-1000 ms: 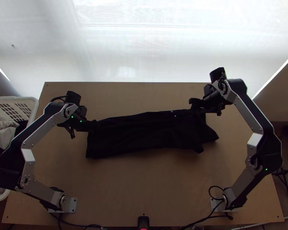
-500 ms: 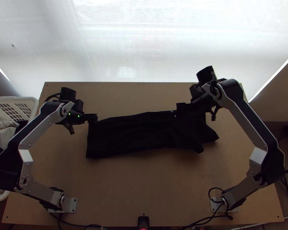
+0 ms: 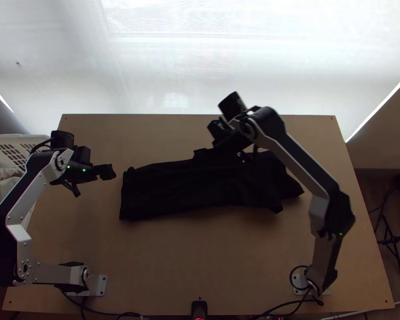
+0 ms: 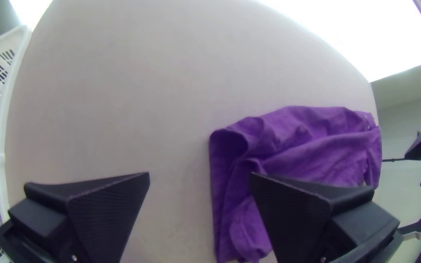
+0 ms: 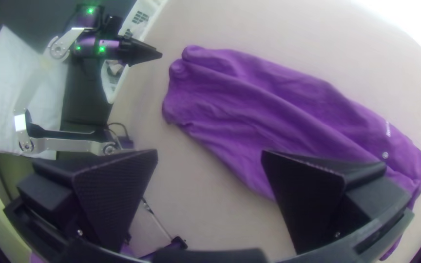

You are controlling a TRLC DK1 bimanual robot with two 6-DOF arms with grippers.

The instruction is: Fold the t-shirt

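one t-shirt (image 3: 168, 192) lies folded in a long, creased strip across one table (image 3: 173, 256). the left gripper (image 3: 107, 172), two fingers apart, is just beside its left end; the right gripper (image 3: 202, 154), two fingers apart, is high above the shirt. the shirt bears one small line of print (image 5: 388, 129) and one round mark (image 5: 385, 155).

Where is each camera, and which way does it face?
Top: high over the table's near edge, facing steeply down; left arm and right arm show.
Left wrist: on that arm, facing table, basket and t-shirt; open left tool shows.
Right wrist: on that arm, facing t-shirt; open right tool and left arm show.
Both wrists share basket, t-shirt.
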